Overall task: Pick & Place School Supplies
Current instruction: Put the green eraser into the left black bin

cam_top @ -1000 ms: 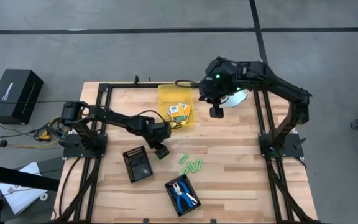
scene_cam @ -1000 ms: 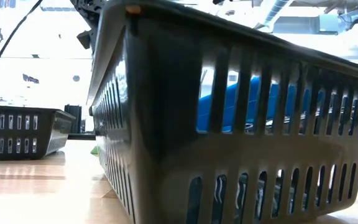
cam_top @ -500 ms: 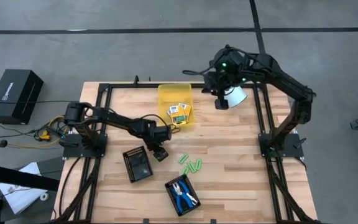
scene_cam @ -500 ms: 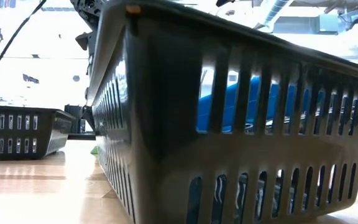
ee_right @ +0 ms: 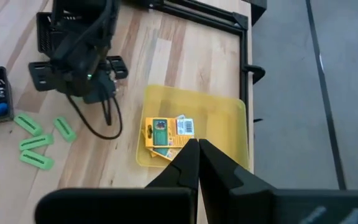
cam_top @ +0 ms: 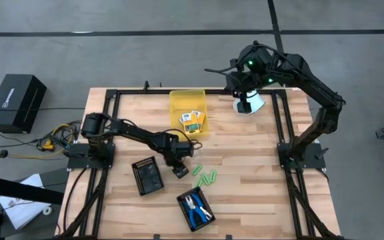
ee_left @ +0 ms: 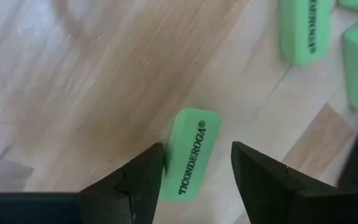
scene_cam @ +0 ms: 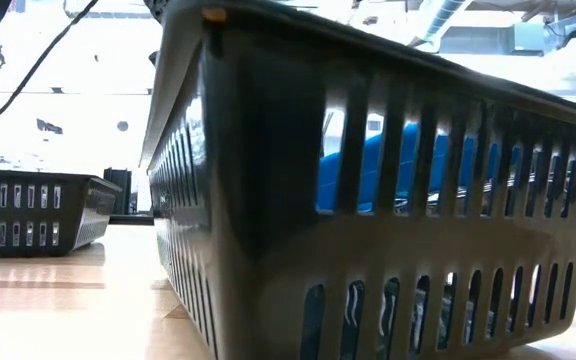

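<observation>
From above, the left gripper point(cam_top: 181, 172) has come down onto the middle of the table point(cam_top: 245, 193), right beside the scatter of green erasers point(cam_top: 205, 179). A second ago it hung a little higher, over nearly the same spot. The right gripper point(cam_top: 245, 107) is up over the far right corner of the table, over a white round thing I cannot make out; it has risen a little and moved slightly farther back. The printed boxes point(cam_top: 192, 120) lie in that bin, and the pliers point(cam_top: 197, 208) lie in the second black tray point(cam_top: 195, 209) at the near edge.

From table height, the slotted wall of the near tray point(scene_cam: 368, 220) fills nearly everything, with blue plier handles point(scene_cam: 368, 170) showing through the slots. The other tray point(scene_cam: 38, 210) sits well off to one side. Neither gripper shows here, though a dark part of an arm hung by the tray's corner before.

The left wrist camera shows its fingers point(ee_left: 135, 186) spread apart, straddling one green eraser point(ee_left: 191, 152) lying flat on the wood. One finger is about touching its edge, the other stands just clear. Nothing is lifted. More erasers point(ee_left: 303, 28) lie nearby.

The right wrist camera shows its own fingers point(ee_right: 197, 165) pressed together, holding nothing, looking down on the bin point(ee_right: 222, 115) with the boxes point(ee_right: 166, 134), the green erasers point(ee_right: 39, 140) and the left arm point(ee_right: 82, 56).
</observation>
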Available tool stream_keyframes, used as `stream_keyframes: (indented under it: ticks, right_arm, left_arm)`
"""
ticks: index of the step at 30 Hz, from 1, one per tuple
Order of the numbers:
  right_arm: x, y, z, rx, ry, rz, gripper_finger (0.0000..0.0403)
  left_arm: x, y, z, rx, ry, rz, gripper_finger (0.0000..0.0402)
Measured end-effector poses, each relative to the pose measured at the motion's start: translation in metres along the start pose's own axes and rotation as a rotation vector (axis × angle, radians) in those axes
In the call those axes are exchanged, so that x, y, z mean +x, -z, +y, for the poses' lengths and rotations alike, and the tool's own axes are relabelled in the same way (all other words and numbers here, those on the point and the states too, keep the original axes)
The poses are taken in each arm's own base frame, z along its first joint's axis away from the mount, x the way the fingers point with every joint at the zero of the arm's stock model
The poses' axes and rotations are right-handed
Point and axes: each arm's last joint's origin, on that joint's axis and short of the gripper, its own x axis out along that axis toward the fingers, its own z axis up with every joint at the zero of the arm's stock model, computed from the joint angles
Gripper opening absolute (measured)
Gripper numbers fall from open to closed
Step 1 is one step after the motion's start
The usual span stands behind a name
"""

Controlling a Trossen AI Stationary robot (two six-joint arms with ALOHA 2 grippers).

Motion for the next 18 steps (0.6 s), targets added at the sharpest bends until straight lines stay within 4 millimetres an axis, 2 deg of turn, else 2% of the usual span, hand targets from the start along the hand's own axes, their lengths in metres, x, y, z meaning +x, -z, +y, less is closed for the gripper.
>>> stream_keyframes:
  ticks: [11,18]
  right_arm:
    - [-0.003,0.012,-0.017,0.006,0.011,0.003,0.0000]
    - [-0.007,0.019,-0.033,0.036,0.056,-0.007,0.0000]
  left_arm:
    - [0.001,0.002,-0.002,0.207,-0.139,-0.083,0.0184]
    - [0.001,0.003,-0.001,0.253,-0.110,-0.048,0.0165]
